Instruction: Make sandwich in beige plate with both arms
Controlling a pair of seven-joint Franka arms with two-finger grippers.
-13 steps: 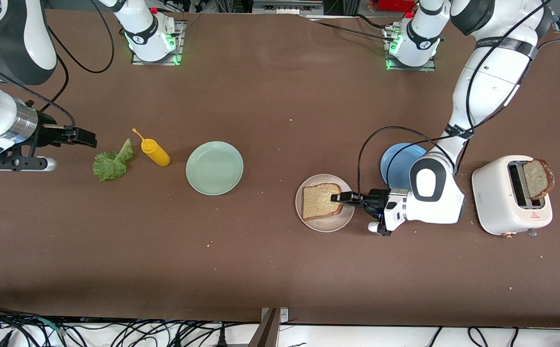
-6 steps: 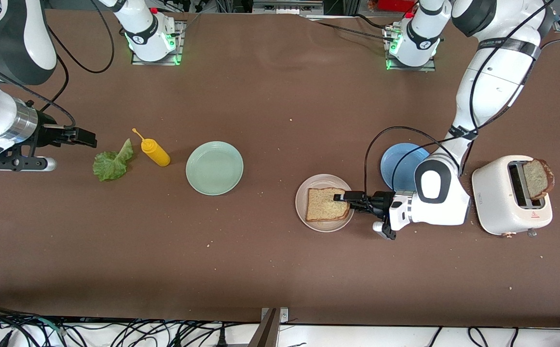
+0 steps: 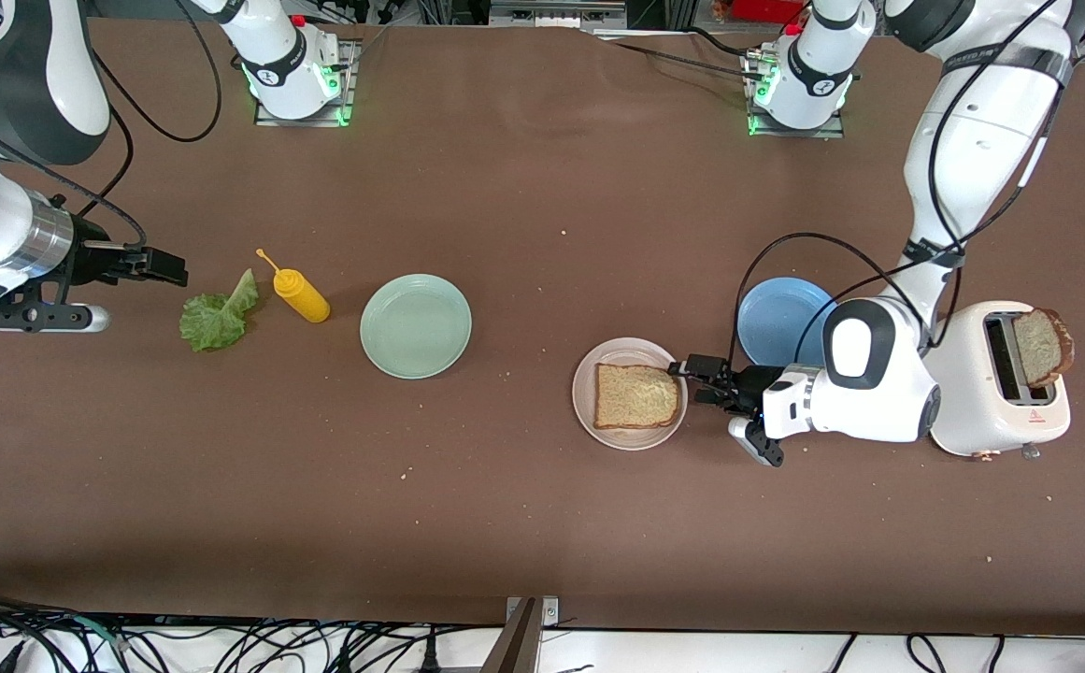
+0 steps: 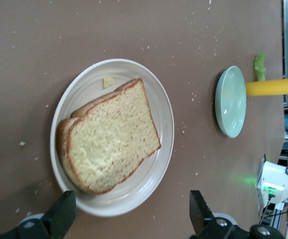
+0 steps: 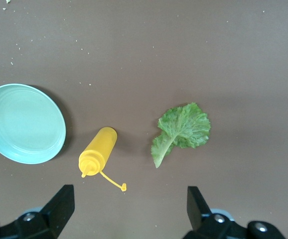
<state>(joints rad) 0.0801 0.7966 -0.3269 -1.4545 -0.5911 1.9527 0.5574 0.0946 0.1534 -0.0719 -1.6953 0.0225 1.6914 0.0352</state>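
Observation:
A slice of brown bread [image 3: 635,395] lies flat on the beige plate [image 3: 629,349]. My left gripper [image 3: 699,379] is low beside the plate's rim, on the toaster's side, open and holding nothing. In the left wrist view the bread [image 4: 106,137] fills the plate [image 4: 86,82] just ahead of the open left gripper [image 4: 132,211]. A second slice [image 3: 1042,348] sticks up from the white toaster [image 3: 991,388]. The green lettuce leaf [image 3: 215,318] lies toward the right arm's end. My right gripper [image 3: 166,266] waits open over the table beside the lettuce [image 5: 181,130], its own view showing the right gripper [image 5: 129,204] open and holding nothing.
A yellow squeeze bottle [image 3: 301,295] lies between the lettuce and a pale green plate [image 3: 416,325]. A blue plate [image 3: 780,318] sits beside the beige plate, partly under the left arm. Crumbs dot the brown table.
My left gripper opened and let go of the bread slice, which settled flat on the beige plate. The gripper then drew back toward the toaster. The right arm has not moved.

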